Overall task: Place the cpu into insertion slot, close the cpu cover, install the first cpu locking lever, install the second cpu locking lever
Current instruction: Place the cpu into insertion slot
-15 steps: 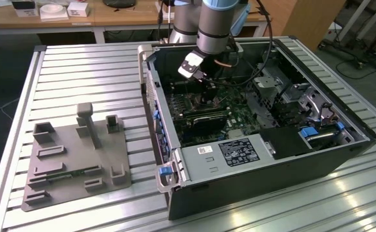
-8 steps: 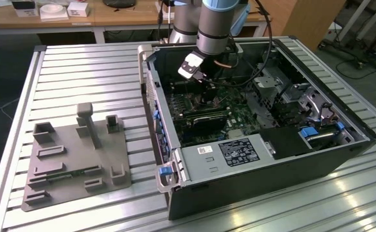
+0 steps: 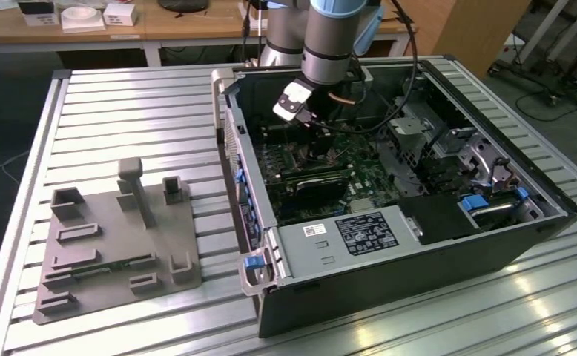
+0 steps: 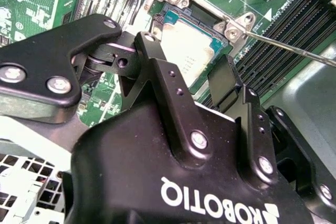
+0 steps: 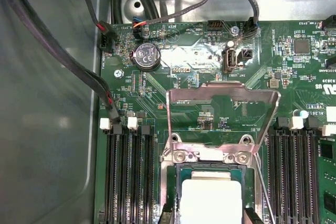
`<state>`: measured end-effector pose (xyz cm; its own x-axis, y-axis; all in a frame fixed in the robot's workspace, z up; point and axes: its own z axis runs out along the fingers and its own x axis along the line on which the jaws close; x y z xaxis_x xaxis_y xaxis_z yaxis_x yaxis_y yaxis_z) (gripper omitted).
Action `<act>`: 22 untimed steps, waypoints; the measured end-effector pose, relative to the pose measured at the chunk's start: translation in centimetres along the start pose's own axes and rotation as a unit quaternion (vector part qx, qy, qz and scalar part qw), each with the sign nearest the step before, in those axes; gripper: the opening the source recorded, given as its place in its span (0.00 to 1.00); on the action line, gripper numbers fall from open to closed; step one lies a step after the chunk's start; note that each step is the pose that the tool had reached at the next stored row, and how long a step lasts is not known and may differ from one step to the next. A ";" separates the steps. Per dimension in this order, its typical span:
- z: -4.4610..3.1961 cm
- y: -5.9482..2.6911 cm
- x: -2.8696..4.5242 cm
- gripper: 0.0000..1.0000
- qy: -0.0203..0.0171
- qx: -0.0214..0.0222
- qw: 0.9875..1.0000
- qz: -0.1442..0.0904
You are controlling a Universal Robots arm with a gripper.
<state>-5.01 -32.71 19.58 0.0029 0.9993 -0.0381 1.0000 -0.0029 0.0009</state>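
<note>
While the end effector [image 4: 186, 59] hangs spread, the silver-topped cpu [image 5: 210, 203] lies flat in the insertion slot [image 5: 181, 170].

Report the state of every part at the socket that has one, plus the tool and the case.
cpu: seated in the insertion slot, top uncovered.
insertion slot: filled by the cpu.
cpu cover: swung open, standing off the slot.
locking lever: unlatched, rod sticking out free.
tool: open, empty, over the cpu.
computer case: side open.
</note>
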 end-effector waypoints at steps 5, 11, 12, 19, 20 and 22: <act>0.01 -0.16 0.00 0.62 0.000 0.000 1.000 0.000; 0.00 -0.28 0.04 0.62 0.000 0.000 1.000 0.000; 0.00 -0.28 0.07 0.62 0.000 0.000 1.000 0.000; 0.00 -0.28 0.35 0.62 0.000 0.000 1.000 0.000; 0.00 -0.28 0.40 0.62 0.000 0.000 1.000 0.000; 0.00 -0.28 0.56 0.62 0.000 0.000 1.000 0.000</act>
<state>-5.29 -32.15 19.56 0.0029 0.9993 -0.0379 1.0000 -0.0028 0.0010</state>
